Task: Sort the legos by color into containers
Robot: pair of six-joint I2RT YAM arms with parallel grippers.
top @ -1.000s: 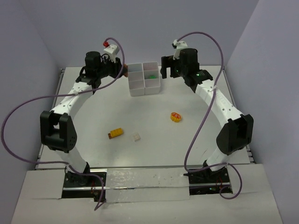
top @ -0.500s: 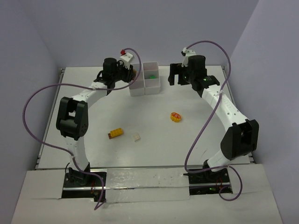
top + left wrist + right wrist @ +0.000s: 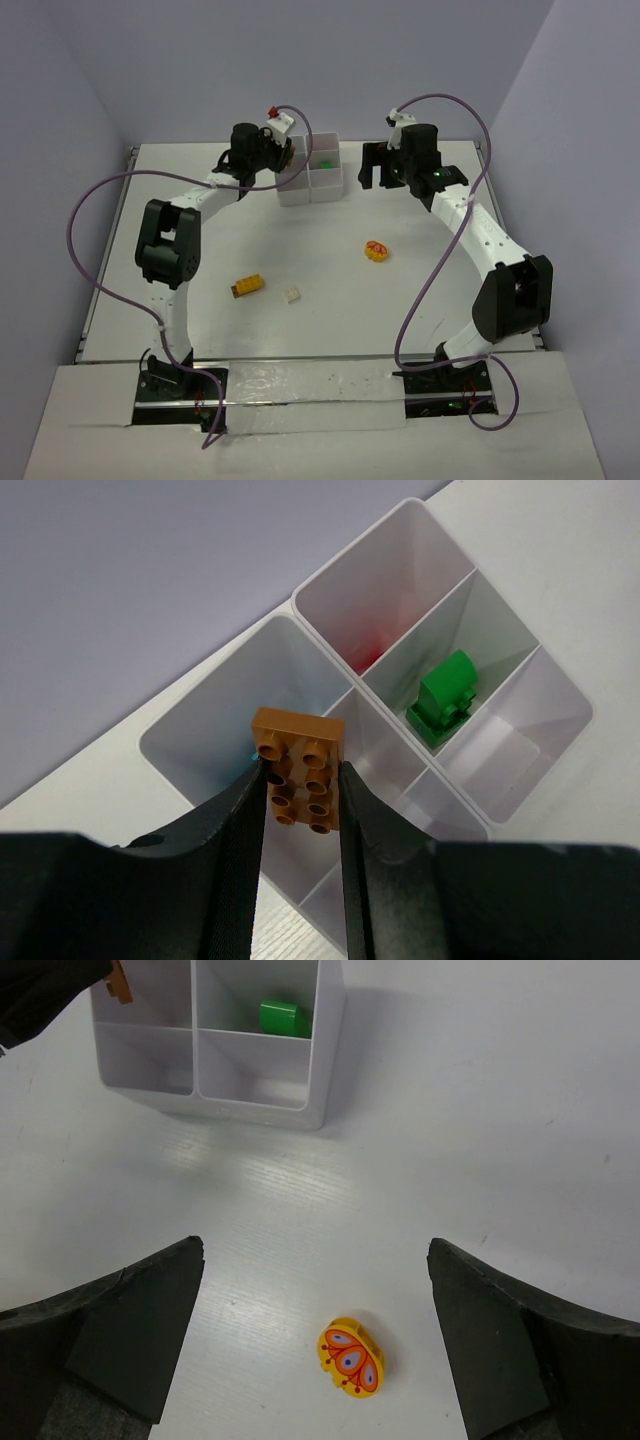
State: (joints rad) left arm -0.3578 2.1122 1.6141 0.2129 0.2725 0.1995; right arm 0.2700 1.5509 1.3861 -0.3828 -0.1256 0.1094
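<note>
My left gripper [image 3: 300, 780] is shut on a brown lego brick [image 3: 295, 735] and holds it above the left compartments of the white six-compartment tray [image 3: 300, 602]. In the top view the left gripper [image 3: 287, 160] is over the tray's [image 3: 296, 198] left side. A green lego [image 3: 447, 698] lies in a middle compartment. Something red [image 3: 372, 656] shows in the far one and a cyan speck [image 3: 249, 754] beside the brick. My right gripper [image 3: 372, 166] is open and empty, right of the tray. A yellow piece with an orange pattern [image 3: 351, 1357] lies between its fingers, below them.
On the table nearer the arms lie a yellow-orange brick [image 3: 249, 286] and a small white brick [image 3: 291, 294]. The patterned yellow piece [image 3: 376, 250] lies right of centre. Purple cables loop over both arms. Walls stand close behind the tray.
My left arm has swung right, carrying the brown brick from left of the tray to over its left compartments. My right gripper has shifted slightly right, away from the tray.
</note>
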